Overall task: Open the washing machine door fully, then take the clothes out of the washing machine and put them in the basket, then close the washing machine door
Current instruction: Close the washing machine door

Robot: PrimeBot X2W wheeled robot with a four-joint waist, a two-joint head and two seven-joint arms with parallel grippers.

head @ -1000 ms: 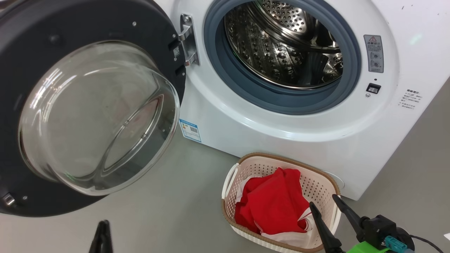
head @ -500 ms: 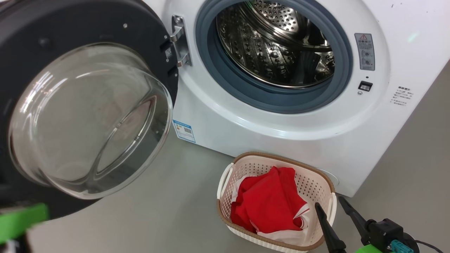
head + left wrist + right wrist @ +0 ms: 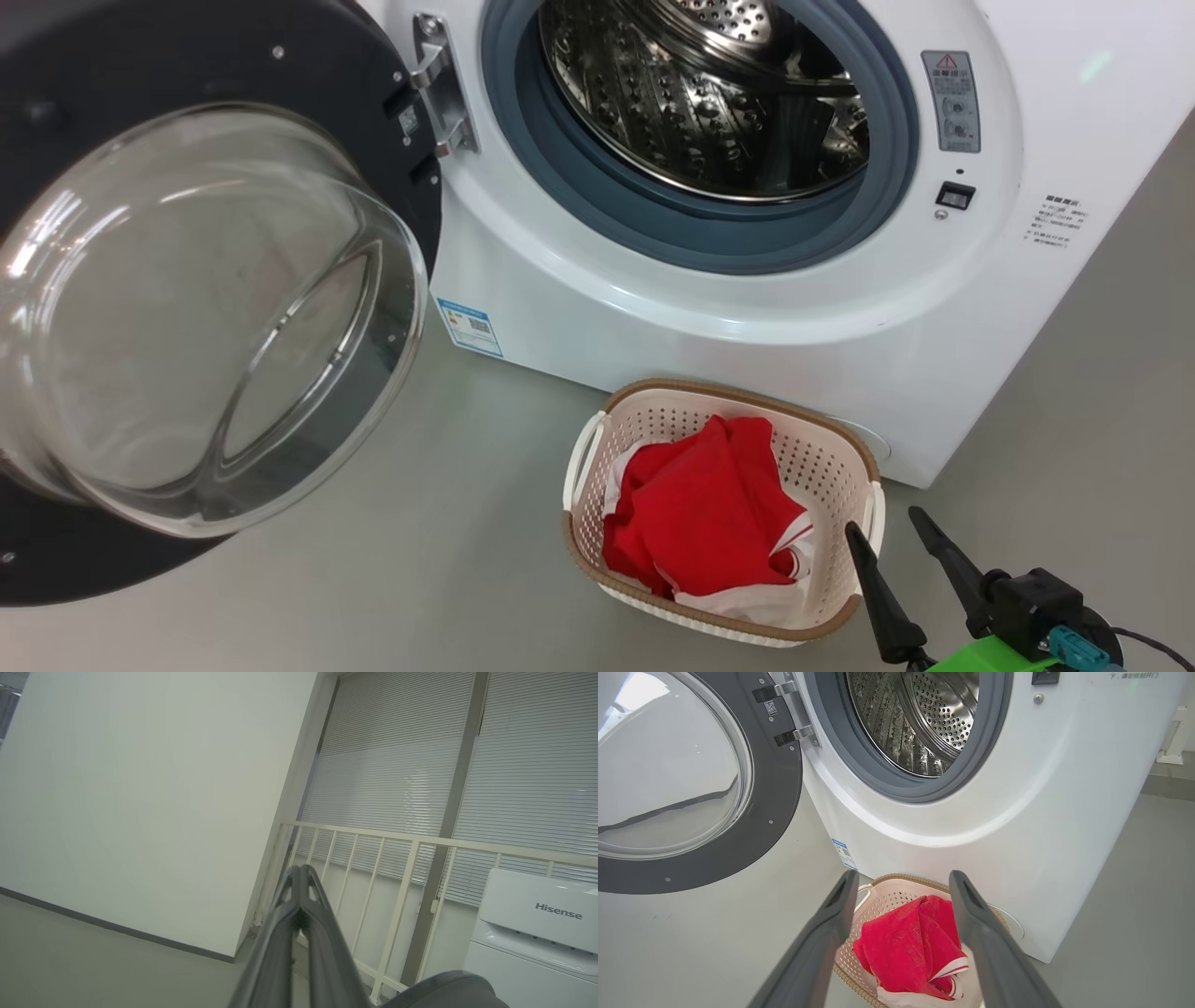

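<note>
Right gripper [image 3: 883, 520]: low at the robot's right, fingers spread wide, nothing between them, tips just beside the near right corner of the basket [image 3: 826, 467].

Left gripper [image 3: 301, 870]: fingers pressed flat together, holding nothing. It points at a pale wall [image 3: 140, 788] and a railing [image 3: 397, 868], not at the door. How far it is from the door cannot be told.

Basket on the floor, close to the machine's front. The red clothes [image 3: 709, 513] with white trim lie heaped inside.

Washing machine door [image 3: 205, 308]: swung wide to the robot's left, glass bowl facing the camera. The hinge [image 3: 439, 89] is on its right edge and the free edge is off to the left.

Washing machine [image 3: 747, 317]: the drum [image 3: 709, 93] shows bare steel in the part visible.

Judgement: unloading looks done and closing remains. The door must sweep from left to right about the hinge, so the push belongs near the free left edge. That is the left arm's side. The right gripper is well apart from the door, across the basket.
</note>
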